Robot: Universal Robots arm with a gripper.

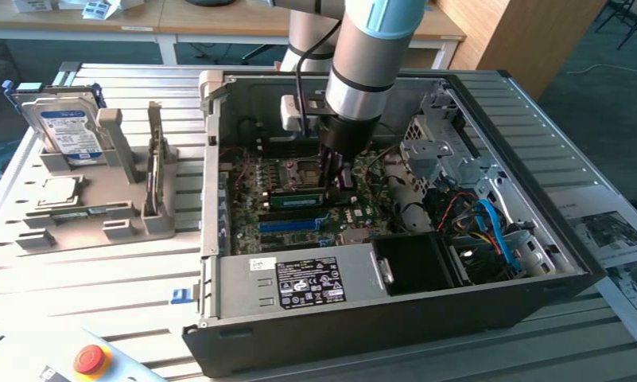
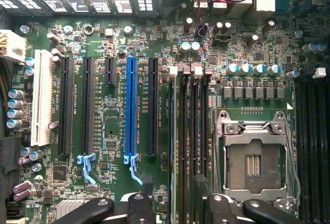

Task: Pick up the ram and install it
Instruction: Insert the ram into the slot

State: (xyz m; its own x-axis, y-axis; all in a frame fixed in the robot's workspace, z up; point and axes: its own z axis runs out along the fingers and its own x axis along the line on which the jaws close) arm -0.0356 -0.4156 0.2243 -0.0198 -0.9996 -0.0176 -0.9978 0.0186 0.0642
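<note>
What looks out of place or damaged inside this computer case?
Nothing looks broken or spilled. The one oddity is the processor socket beside the memory slots: it stands empty with bare contacts. The gripper hovers over those slots.

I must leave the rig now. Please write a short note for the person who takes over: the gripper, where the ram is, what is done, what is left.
Gripper: open, low inside the case, with a finger on either side of the memory slots beside the CPU socket.
Ram: stands on edge in a slot on the motherboard, close to the gripper and not held.
Done: the ram is picked up and set in its slot.
Left: I cannot tell whether it is fully seated and latched, so check that.
</note>
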